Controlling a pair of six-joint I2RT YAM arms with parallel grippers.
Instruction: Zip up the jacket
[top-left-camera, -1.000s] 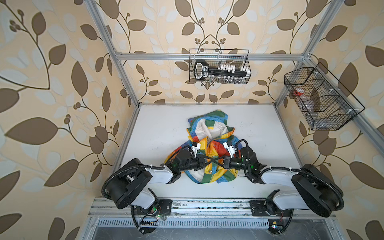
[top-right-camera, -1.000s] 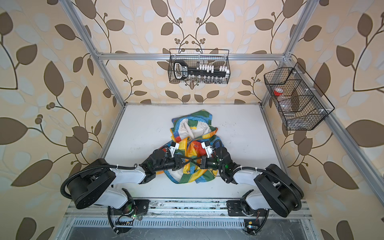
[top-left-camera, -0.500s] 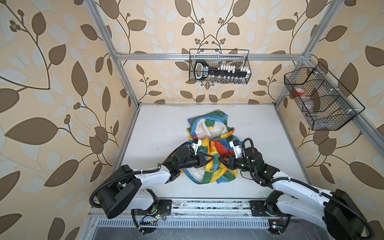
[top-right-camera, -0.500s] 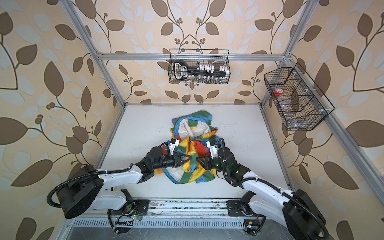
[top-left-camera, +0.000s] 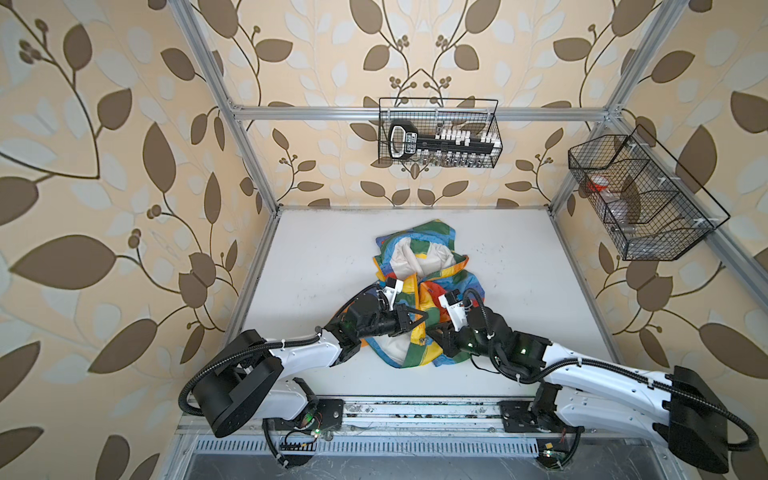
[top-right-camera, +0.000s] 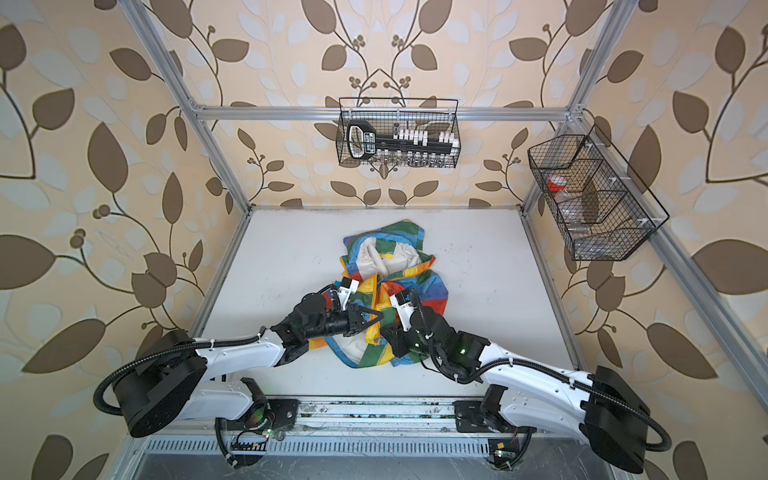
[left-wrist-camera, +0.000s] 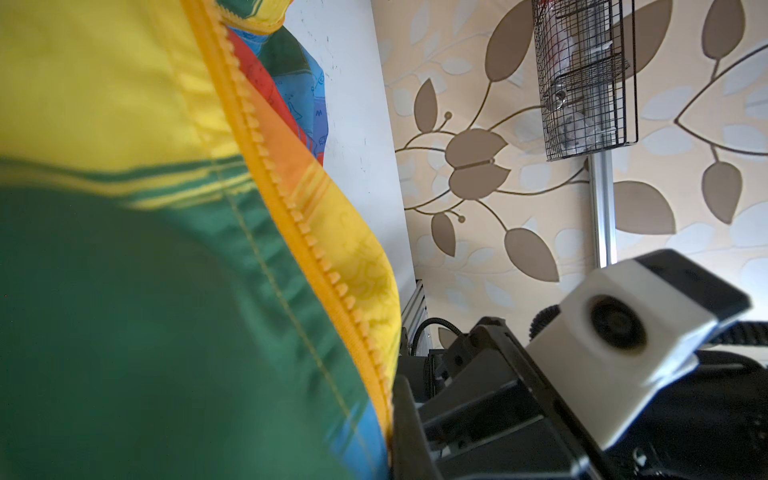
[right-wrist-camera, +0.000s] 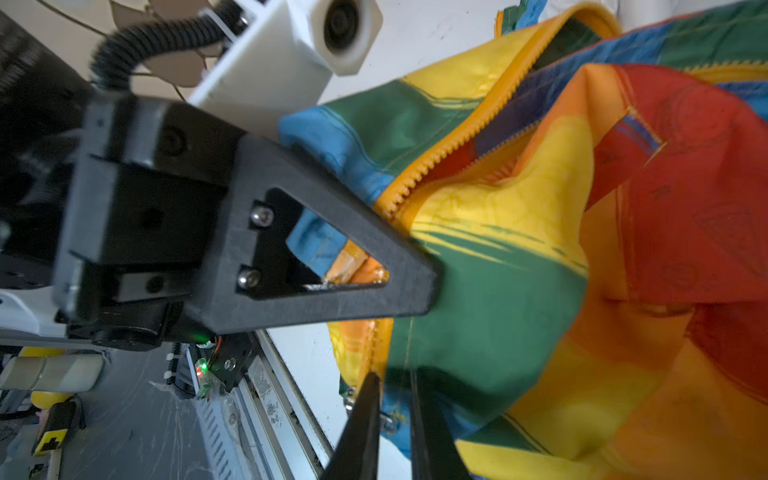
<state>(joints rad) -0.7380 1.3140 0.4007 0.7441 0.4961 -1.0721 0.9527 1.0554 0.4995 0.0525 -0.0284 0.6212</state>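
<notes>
The jacket (top-left-camera: 419, 291) lies crumpled mid-tabletop (top-left-camera: 324, 257), zipper (right-wrist-camera: 432, 166) open. The left claw (right-wrist-camera: 428, 282) clamps its lower front edge. The right claw (right-wrist-camera: 395, 382) is nearly closed beside the hem, grip undeterminable. Judged step: joining zipper ends; next requires alignment.

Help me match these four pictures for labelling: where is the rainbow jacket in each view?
Top view: rainbow jacket crumpled just below picture centre, slightly right.
Top view: rainbow jacket just below picture centre.
Left wrist: rainbow jacket close up, covering roughly half the frame.
Right wrist: rainbow jacket close up, filling over half the frame.
Shared landmark: the white table under it, in all four.
</notes>
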